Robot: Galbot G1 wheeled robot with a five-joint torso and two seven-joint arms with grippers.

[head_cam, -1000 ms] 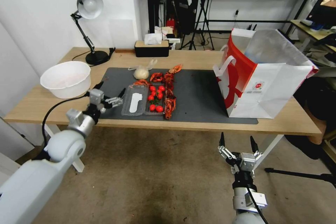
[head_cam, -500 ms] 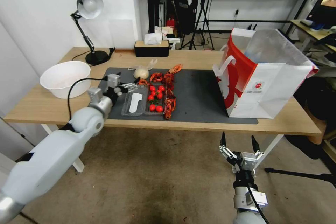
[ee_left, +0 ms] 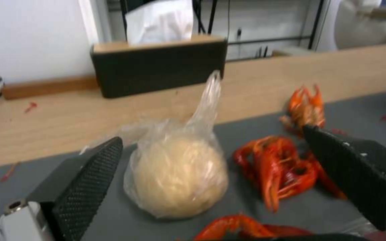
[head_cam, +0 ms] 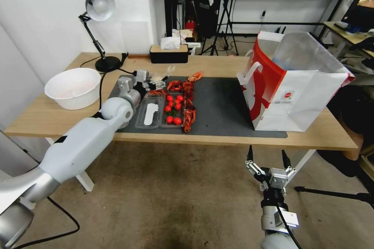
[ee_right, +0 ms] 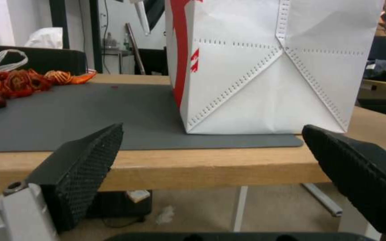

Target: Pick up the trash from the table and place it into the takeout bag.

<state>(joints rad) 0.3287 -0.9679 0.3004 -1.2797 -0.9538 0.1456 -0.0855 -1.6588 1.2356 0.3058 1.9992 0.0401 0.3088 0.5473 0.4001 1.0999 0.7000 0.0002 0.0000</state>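
No legible text; small red logo on takeout bag (head_cam: 287,95) unreadable.

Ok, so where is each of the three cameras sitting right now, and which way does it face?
Head view: high on the robot, looking down at the table; both arms show.
Left wrist view: behind the open left gripper, low over the mat, facing the knotted bag and tissue box.
Right wrist view: behind the open right gripper, just above table height, facing the takeout bag.
Shared: head and left wrist views both show the knotted bag.
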